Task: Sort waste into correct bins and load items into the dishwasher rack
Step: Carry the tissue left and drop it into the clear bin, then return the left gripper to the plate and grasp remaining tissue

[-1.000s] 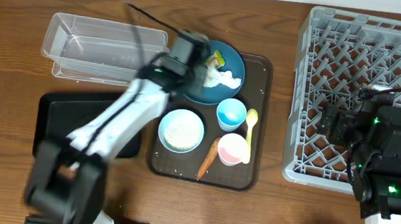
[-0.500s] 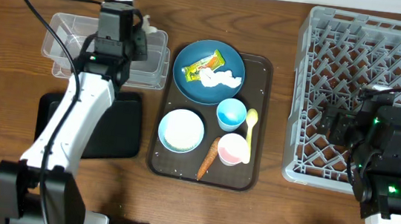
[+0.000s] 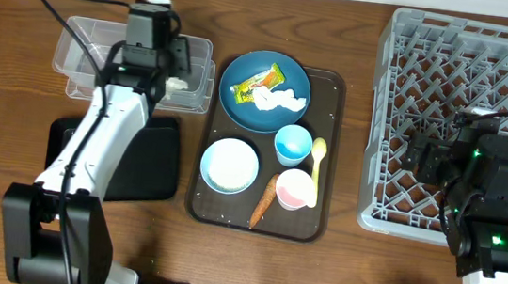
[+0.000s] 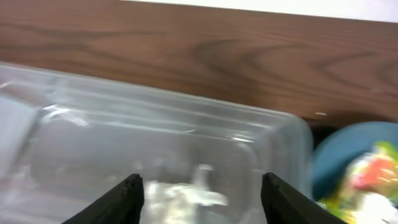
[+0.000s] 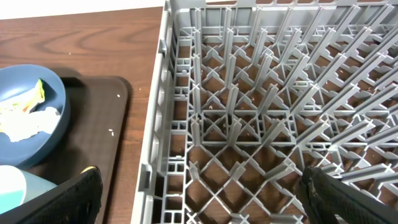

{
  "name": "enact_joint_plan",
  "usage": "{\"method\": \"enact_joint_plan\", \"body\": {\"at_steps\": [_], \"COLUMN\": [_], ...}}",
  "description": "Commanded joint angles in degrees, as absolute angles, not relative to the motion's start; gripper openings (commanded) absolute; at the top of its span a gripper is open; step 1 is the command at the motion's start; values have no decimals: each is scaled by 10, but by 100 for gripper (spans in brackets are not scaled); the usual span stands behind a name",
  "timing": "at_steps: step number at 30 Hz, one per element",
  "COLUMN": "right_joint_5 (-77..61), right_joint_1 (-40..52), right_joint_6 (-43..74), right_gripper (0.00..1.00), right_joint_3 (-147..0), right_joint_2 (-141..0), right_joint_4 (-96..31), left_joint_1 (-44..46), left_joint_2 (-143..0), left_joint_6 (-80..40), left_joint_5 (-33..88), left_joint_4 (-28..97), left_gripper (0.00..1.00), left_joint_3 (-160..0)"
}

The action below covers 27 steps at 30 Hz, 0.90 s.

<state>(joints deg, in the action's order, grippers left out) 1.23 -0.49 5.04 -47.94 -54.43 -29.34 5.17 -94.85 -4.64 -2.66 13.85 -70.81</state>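
1. The left gripper (image 4: 200,182) had swung away from the dark-blue plate (image 3: 291,73) and now hung over the clear tub (image 3: 81,34).
2. Its fingers were spread wide apart, with nothing between them.
3. A moment before, the dropped tissue (image 3: 174,84) was up at the gripper. Now it lay inside the clear tub, right under the fingers, so the arm had let it go.
4. I think that meant one bit of waste was sorted.
5. The second tissue clump (image 3: 282,99) and the snack wrapper (image 3: 258,85) had not moved from the dark-blue plate.
6. The carrot (image 3: 265,200) lay on the brown tray (image 3: 338,85), just beside the pink cup (image 3: 294,188).
7. The white bowl (image 3: 229,165), the blue cup (image 3: 292,144) and the spoon (image 3: 317,158) sat on the brown tray too.
8. The right gripper (image 5: 200,173) had stayed over the grey rack (image 3: 472,51). Its fingers were spread wide and held nothing.
9. No dishes were in the grey rack yet, so most of the job looked still to do.
10. The left arm would likely need to go back to the plate for more waste.
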Motion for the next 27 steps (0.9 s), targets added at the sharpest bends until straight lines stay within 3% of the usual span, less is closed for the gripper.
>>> {"method": "enact_joint_plan", "body": {"at_steps": [1,12,22,27], "right_joint_5": [10,10,10,10], "right_joint_1": [-2,-2,-2,-2], "right_joint_6": [58,58,57,57], "right_gripper": [99,99,99,99], "right_joint_3": [-491,-491,-491,-491], "right_joint_2": [-545,-545,-545,-545], "right_joint_4": [-294,-295,-297,-297], "left_joint_1": [99,216,236,236], "left_joint_2": [-943,-1010,-1117,-1150], "left_joint_6": [-46,-48,-48,-53], "left_joint_5": [45,58,58,64], "left_joint_4": [136,101,53,38], "left_gripper": [63,64,76,76], "left_joint_3": [-712,-712,-712,-712]}}
